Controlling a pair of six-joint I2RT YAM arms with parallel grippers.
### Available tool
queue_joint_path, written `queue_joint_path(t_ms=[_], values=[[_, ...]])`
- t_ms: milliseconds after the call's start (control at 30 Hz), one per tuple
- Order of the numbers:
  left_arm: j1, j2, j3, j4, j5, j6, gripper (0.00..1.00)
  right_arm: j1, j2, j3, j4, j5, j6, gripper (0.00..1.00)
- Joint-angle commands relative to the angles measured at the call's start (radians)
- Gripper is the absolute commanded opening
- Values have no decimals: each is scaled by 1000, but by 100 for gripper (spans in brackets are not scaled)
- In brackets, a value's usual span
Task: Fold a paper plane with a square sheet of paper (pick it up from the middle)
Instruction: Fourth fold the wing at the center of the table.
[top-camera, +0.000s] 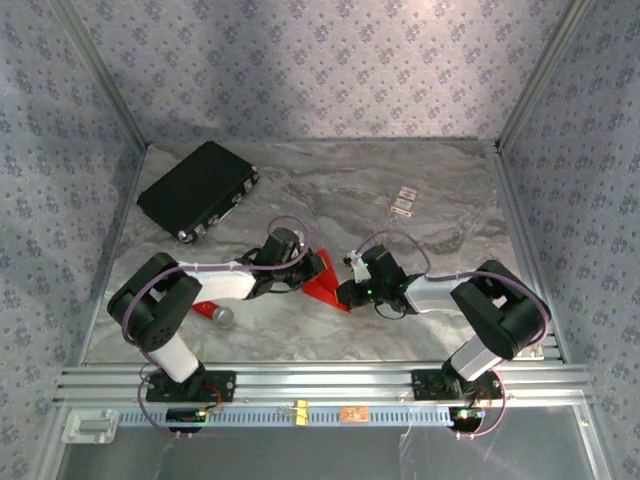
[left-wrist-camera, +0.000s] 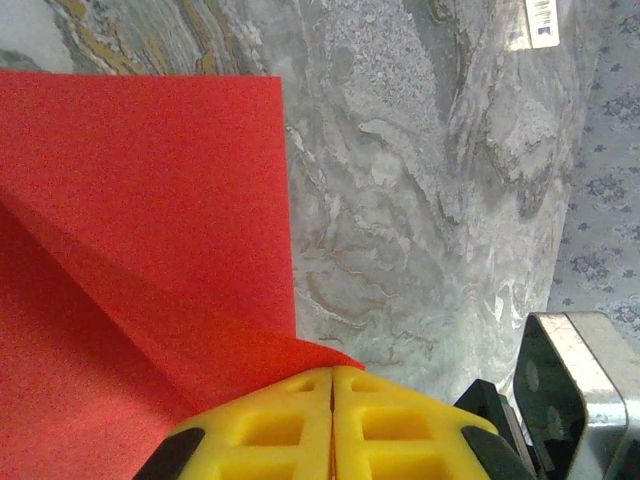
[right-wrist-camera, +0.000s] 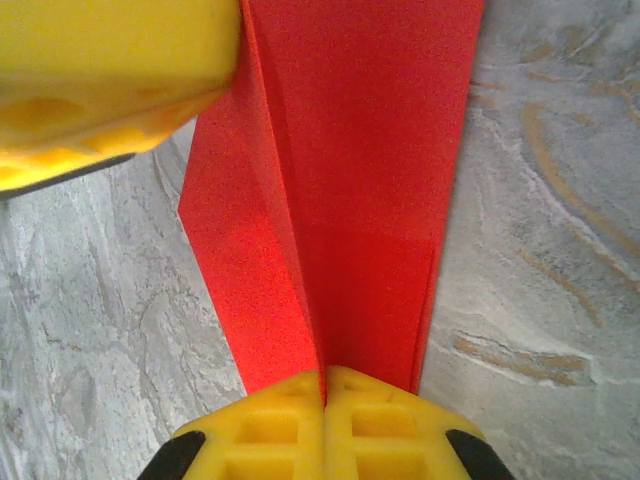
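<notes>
Red paper (top-camera: 325, 288), clamped in left gripper (left-wrist-camera: 332, 375), right gripper (right-wrist-camera: 324, 375)

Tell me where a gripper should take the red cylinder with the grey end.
Probably grip the red cylinder across its body near the grey end, from above: it lies flat on the table, and the left arm overhangs its red end.

Top view: high behind the arm bases (top-camera: 190, 385), facing forward and down over the tabletop (top-camera: 330, 210); far from the paper (top-camera: 322, 288).
Left wrist view: right behind the left fingers (left-wrist-camera: 270, 430), very near the paper, facing across it.
Right wrist view: behind the right fingers (right-wrist-camera: 380, 430), equally close, facing along the paper.
Shared: the paper in all three; right wrist view also catches the left fingers.
</notes>
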Motion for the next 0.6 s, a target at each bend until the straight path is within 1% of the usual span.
queue_joint_path(t_ms=[0, 200, 567], values=[[-7, 18, 7, 35, 0, -8, 8, -9, 36, -2, -87, -12, 33, 3], [-9, 39, 6, 20, -16, -4, 9, -11, 47, 9, -97, -24, 39, 2], [-9, 77, 9, 55, -17, -8, 12, -15, 59, 17, -118, -20, 41, 2]])
